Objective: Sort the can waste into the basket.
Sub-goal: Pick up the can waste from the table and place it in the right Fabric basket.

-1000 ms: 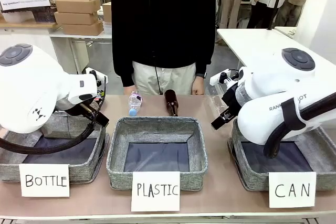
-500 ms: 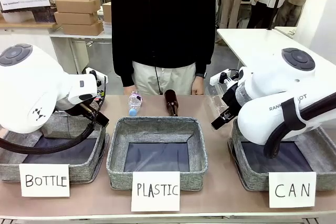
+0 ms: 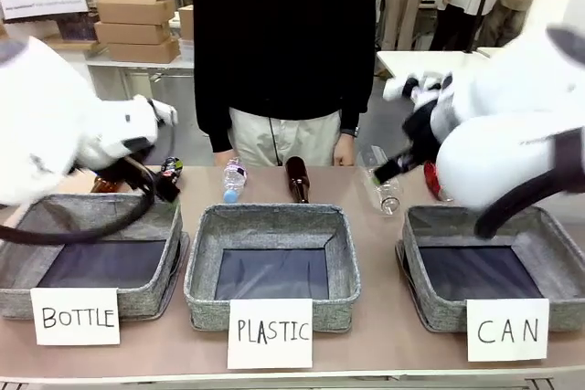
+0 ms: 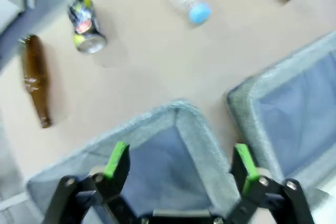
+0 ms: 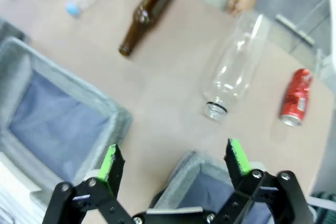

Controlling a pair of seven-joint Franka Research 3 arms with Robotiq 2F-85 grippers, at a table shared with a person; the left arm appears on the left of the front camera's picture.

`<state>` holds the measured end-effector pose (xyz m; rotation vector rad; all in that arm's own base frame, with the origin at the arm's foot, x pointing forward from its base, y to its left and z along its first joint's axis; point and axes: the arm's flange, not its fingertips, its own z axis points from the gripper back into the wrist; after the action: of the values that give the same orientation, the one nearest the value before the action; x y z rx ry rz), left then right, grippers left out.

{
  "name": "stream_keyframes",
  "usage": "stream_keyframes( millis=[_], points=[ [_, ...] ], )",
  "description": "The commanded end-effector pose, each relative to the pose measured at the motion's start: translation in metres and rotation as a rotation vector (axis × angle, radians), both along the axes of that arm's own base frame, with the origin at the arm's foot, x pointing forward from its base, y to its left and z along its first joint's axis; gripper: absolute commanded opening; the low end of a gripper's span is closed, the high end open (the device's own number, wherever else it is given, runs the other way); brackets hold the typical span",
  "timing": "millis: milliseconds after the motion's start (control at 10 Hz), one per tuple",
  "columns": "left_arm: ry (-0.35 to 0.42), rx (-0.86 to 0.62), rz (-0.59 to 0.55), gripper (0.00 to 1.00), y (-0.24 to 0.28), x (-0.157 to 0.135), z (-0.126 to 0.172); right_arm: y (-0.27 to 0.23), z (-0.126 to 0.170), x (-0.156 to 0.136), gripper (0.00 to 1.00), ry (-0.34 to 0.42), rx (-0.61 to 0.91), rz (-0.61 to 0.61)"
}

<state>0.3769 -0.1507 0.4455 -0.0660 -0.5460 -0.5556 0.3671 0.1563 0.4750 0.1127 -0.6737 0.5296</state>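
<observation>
Where three grey fabric bins line the table, the CAN basket (image 3: 494,312), like the PLASTIC bin (image 3: 272,308) and the BOTTLE bin (image 3: 151,303), holds nothing but its dark lining. Beyond them lie a clear large bottle (image 5: 233,66), brown bottles (image 3: 298,180) and a small clear bottle (image 3: 235,180). Smallest, the red can (image 5: 297,97) lies beyond the CAN basket, and the dark can (image 4: 86,24) near a brown bottle. Both the left gripper (image 4: 181,158) and right gripper (image 5: 170,156) are spread wide, gripping nothing.

A pinkish-brown table (image 3: 376,267) — on it, bottles (image 3: 297,179), two cans (image 5: 296,97), three grey baskets (image 3: 271,317)
</observation>
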Motion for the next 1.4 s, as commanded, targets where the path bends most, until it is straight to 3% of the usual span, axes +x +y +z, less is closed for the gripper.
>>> stream_keyframes(
  millis=[0,100,200,300,400,500,600,700,800,900,1100,1300],
  points=[
    [-0.115,-0.008,-0.07,1.0,0.008,-0.07,0.061,-0.018,0.052,-0.053,1.0,-0.006,0.034,0.041],
    [-0.161,0.016,-0.143,1.0,0.005,-0.095,0.062,-0.023,0.053,-0.072,1.0,-0.046,-0.033,0.054],
    [-0.047,-0.019,-0.029,1.0,-0.005,-0.025,0.044,-0.024,0.04,-0.076,1.0,-0.102,-0.15,0.004],
    [-0.047,-0.019,-0.029,1.0,-0.005,-0.025,0.044,-0.013,0.064,-0.045,1.0,-0.035,0.012,0.024],
    [-0.114,-0.012,-0.075,1.0,-0.008,-0.061,0.088,-0.016,0.078,-0.059,1.0,-0.065,-0.041,0.034],
    [0.056,-0.281,-0.323,1.0,-0.008,-0.049,0.082,-0.021,0.07,-0.056,1.0,0.032,0.156,0.056],
    [0.142,-0.547,-0.387,1.0,0.007,-0.046,0.088,-0.04,0.08,-0.062,1.0,0.194,0.506,-0.043],
    [0.204,-0.857,-0.428,1.0,0.035,-0.043,0.094,-0.07,0.087,-0.07,1.0,0.494,0.795,-0.025],
    [0.241,-1.083,-0.307,1.0,0.056,-0.039,0.095,-0.105,0.085,-0.078,1.0,0.623,0.968,-0.044],
    [0.331,-1.229,-0.241,1.0,0.079,-0.042,0.09,-0.145,0.077,-0.08,1.0,0.698,1.145,-0.107],
    [0.32,-1.514,-0.139,1.0,0.119,-0.044,0.07,-0.193,0.06,-0.08,1.0,0.681,1.4,-0.144],
    [0.386,-1.522,-0.044,1.0,0.136,-0.039,0.054,-0.201,0.052,-0.081,1.0,0.591,1.407,-0.266]
  ],
)
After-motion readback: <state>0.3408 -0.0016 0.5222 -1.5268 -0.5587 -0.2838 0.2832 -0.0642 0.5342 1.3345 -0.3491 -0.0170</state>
